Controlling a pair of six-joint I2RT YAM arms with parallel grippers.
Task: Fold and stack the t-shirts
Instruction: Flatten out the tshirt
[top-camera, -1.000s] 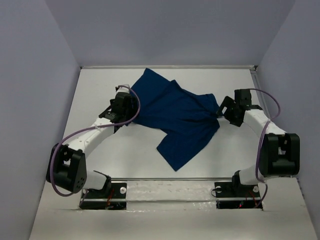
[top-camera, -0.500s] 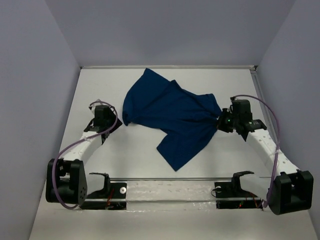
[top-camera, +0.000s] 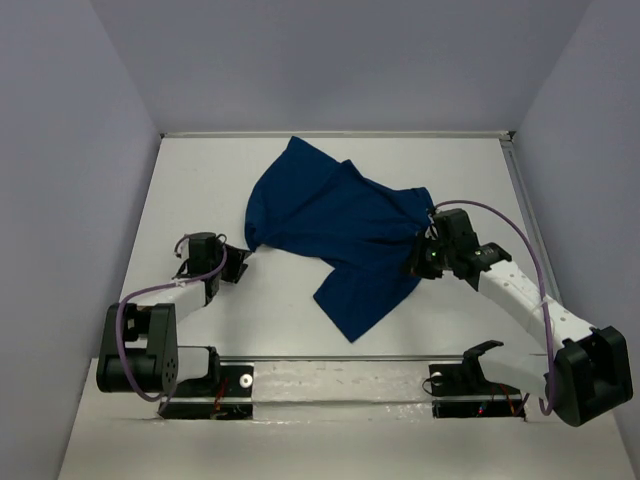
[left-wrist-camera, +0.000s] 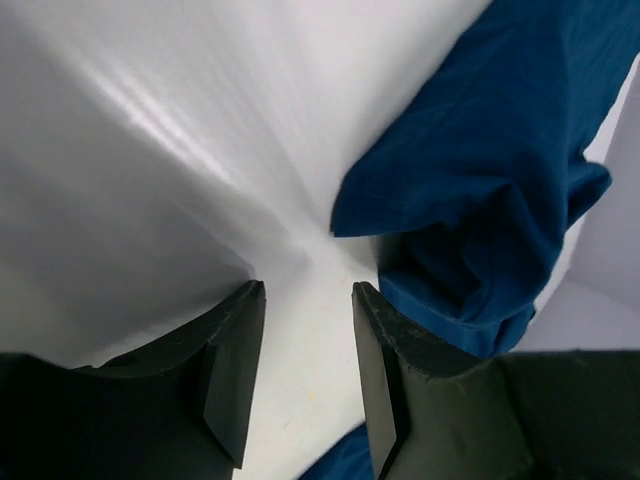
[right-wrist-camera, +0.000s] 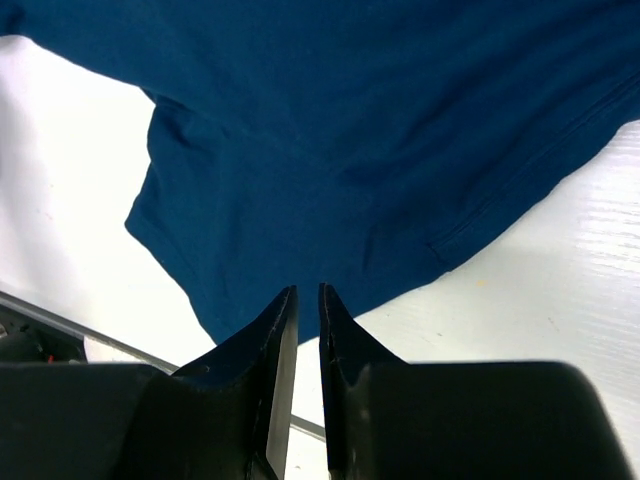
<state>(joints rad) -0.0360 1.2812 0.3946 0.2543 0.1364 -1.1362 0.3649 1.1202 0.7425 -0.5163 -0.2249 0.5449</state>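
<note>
The t-shirt (top-camera: 340, 225) is dark blue and lies rumpled across the middle of the white table, with one flap reaching toward the near edge. No print shows on it. My left gripper (top-camera: 238, 266) sits low on the table just off the shirt's left corner. In the left wrist view, this gripper (left-wrist-camera: 308, 290) is open with only bare table between the fingers, and the shirt's folded edge (left-wrist-camera: 480, 180) lies just beyond its right finger. My right gripper (top-camera: 416, 264) hovers over the shirt's right edge. Its jaws (right-wrist-camera: 307, 290) stand a narrow slit apart with nothing in them, above the cloth (right-wrist-camera: 350, 120).
A metal rail (top-camera: 340, 358) runs along the near edge in front of both arm bases. Pale walls close in the table on the left, right and back. The white tabletop (top-camera: 200, 180) lies bare left of the shirt.
The left arm drew back toward the near left, off the shirt's corner. The right arm swung in over the shirt's right edge. Both grippers narrowed from wide open.
</note>
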